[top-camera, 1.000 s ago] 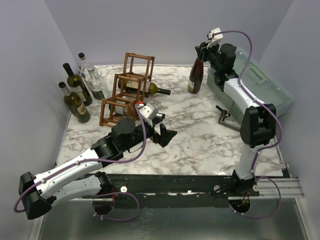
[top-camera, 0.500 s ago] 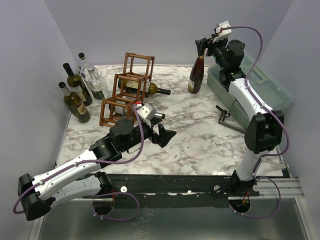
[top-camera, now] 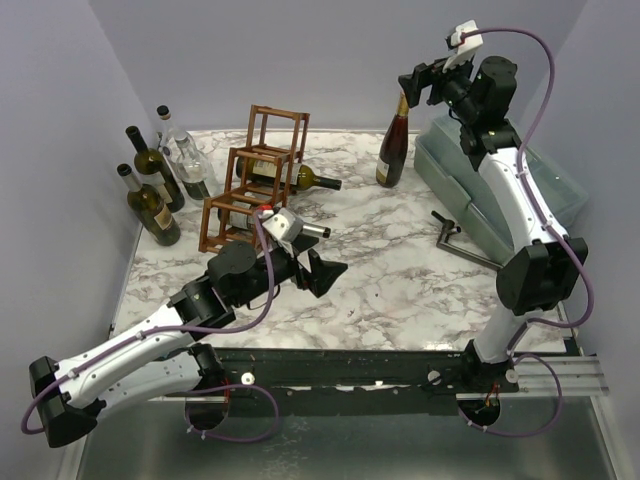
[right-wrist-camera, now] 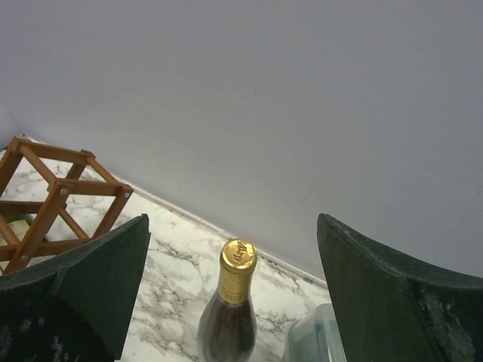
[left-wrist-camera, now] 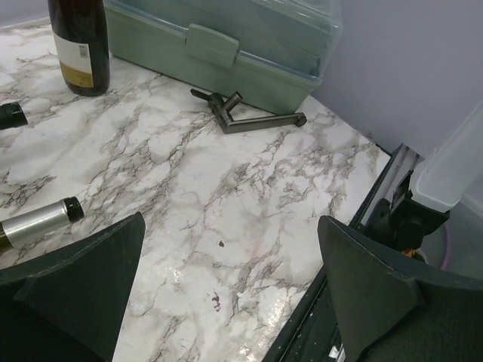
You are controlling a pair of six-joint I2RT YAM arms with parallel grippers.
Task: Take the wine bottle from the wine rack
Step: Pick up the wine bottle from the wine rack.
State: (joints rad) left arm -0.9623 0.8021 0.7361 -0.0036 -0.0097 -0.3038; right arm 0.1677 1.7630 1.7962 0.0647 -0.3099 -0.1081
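Observation:
The reddish-brown wine rack (top-camera: pixel 262 172) stands at the back left, and its corner shows in the right wrist view (right-wrist-camera: pixel 53 197). A green wine bottle (top-camera: pixel 302 178) lies in the rack's middle tier, neck poking out to the right. A dark wine bottle with a gold cap (top-camera: pixel 392 148) stands upright on the marble, apart from the rack (right-wrist-camera: pixel 237 264) (left-wrist-camera: pixel 78 44). My right gripper (top-camera: pixel 420 80) hangs open just above its cap (right-wrist-camera: pixel 232 226), touching nothing. My left gripper (top-camera: pixel 318 268) is open and empty high over the table's middle (left-wrist-camera: pixel 230 222).
A green toolbox (top-camera: pixel 510 165) sits at the back right with a grey metal tool (top-camera: pixel 452 240) in front of it. Several bottles (top-camera: pixel 152 185) stand left of the rack. A silver-capped bottle neck (left-wrist-camera: pixel 39 222) shows at the left wrist view's left edge.
My right gripper has opened, let go of the standing bottle's neck and risen up and to the right. The bottle stays upright. My left arm has drawn slightly nearer.

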